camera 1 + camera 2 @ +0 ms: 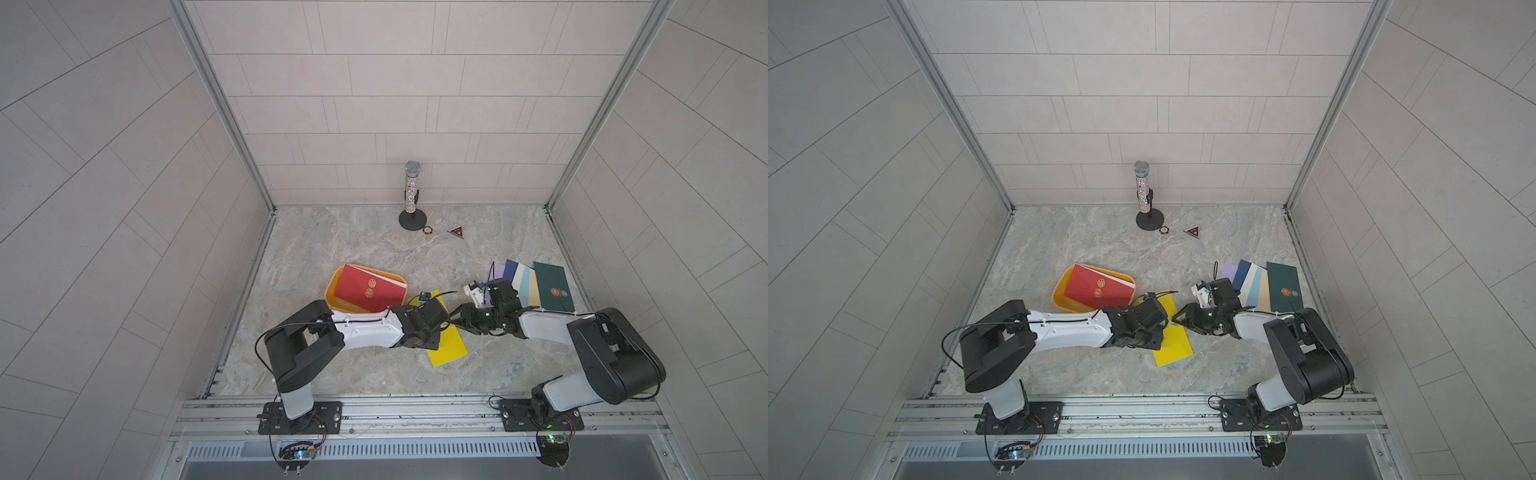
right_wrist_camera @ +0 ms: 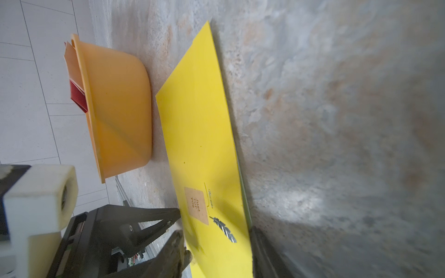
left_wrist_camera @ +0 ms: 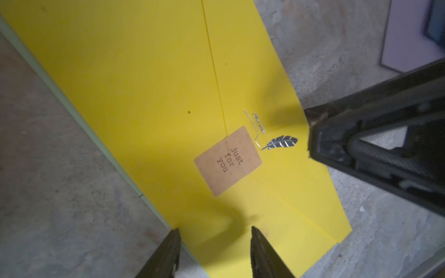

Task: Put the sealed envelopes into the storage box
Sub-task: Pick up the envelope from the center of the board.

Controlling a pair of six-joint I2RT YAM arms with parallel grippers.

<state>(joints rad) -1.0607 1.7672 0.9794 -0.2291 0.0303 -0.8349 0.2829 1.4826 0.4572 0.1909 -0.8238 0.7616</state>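
The yellow envelope (image 1: 451, 349) lies flat on the bench (image 1: 353, 241) just beside the storage box (image 1: 330, 293); the left pincer (image 3: 215, 240) and right pincer (image 2: 216, 234) straddle its edges half open, holding nothing, probably to pry up thin paper.

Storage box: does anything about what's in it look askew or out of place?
Yes. The red envelope does not lie flat in the storage box. It sits tilted and skewed, with one corner poking past the rim on the side facing the right arm.
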